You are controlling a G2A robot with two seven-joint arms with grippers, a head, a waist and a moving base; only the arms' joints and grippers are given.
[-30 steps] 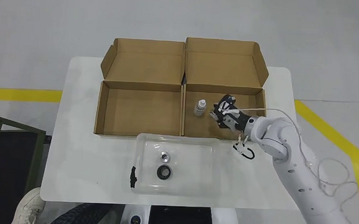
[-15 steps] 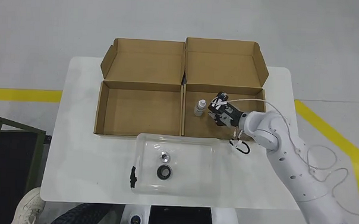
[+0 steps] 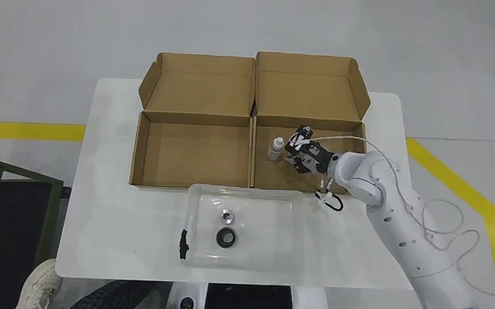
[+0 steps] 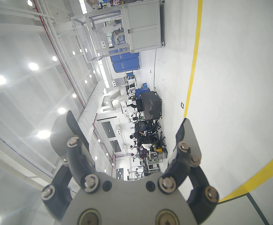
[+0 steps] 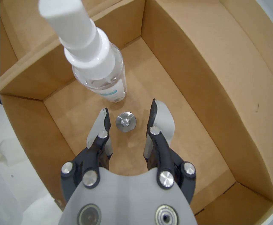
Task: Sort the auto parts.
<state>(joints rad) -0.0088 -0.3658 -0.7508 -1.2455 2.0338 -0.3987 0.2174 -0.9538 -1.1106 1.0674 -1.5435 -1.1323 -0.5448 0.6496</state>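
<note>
The round steel part (image 5: 125,123) lies flat on the floor of the cardboard box (image 5: 192,85), just beside the spray bottle (image 5: 102,78), squarely between the parted fingers of my right claw (image 5: 129,106), which grips nothing

The white table (image 3: 105,231) stands on a pale grey floor (image 3: 71,33), and a yellow line (image 3: 35,131) runs on this floor at both sides of the table. The left wrist view looks into a large bright hall with round ceiling lights (image 4: 34,66), a red pipe (image 4: 61,64), a glass enclosure in a metal frame (image 4: 128,25), blue cabinets (image 4: 124,61) and dark workstations (image 4: 150,104) farther off.
</note>
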